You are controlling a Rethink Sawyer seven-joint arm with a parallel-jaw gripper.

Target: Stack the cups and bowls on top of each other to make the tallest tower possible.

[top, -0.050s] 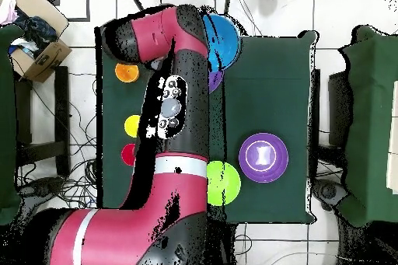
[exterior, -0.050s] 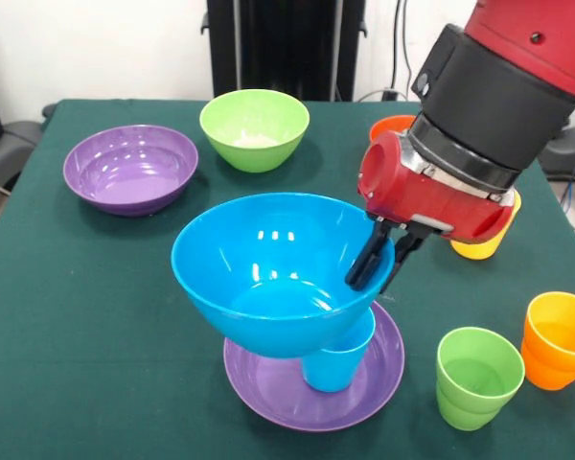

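In the front view the gripper point(exterior, -0.050s: 383, 261) is clamped on the rim of the blue bowl point(exterior, -0.050s: 268, 273), one dark finger point(exterior, -0.050s: 366, 261) inside the bowl and the other outside its wall, at the bowl's 3 o'clock edge. The blue bowl is held tilted in the air above an upright blue cup point(exterior, -0.050s: 340, 356), which stands in a wide purple bowl point(exterior, -0.050s: 311, 398) near the table's point(exterior, -0.050s: 86, 326) front edge; the cup and this purple bowl make up the tower. The blue bowl covers most of the cup, so only the cup's lower body and part of its rim show below the bowl at about 5 o'clock. A second purple bowl point(exterior, -0.050s: 130, 169) lies well apart at 10 o'clock from the tower, and the green bowl point(exterior, -0.050s: 254, 128) sits at 12 o'clock, just beside that purple bowl. An orange cup point(exterior, -0.050s: 391, 126) shows only partly behind the arm at about 1 o'clock. A yellow cup point(exterior, -0.050s: 484, 240) sits at 3 o'clock, partly hidden by the red wrist. A green cup point(exterior, -0.050s: 476, 377) stands near the tower at 4 o'clock, with an orange cup point(exterior, -0.050s: 559, 338) just beside it further toward 3 o'clock. In the overhead view the arm covers much of the table; the blue bowl point(top, -0.050s: 224, 38) shows at its tip, and a red cup point(top, -0.050s: 129, 153) sits beside the yellow cup point(top, -0.050s: 133, 126).
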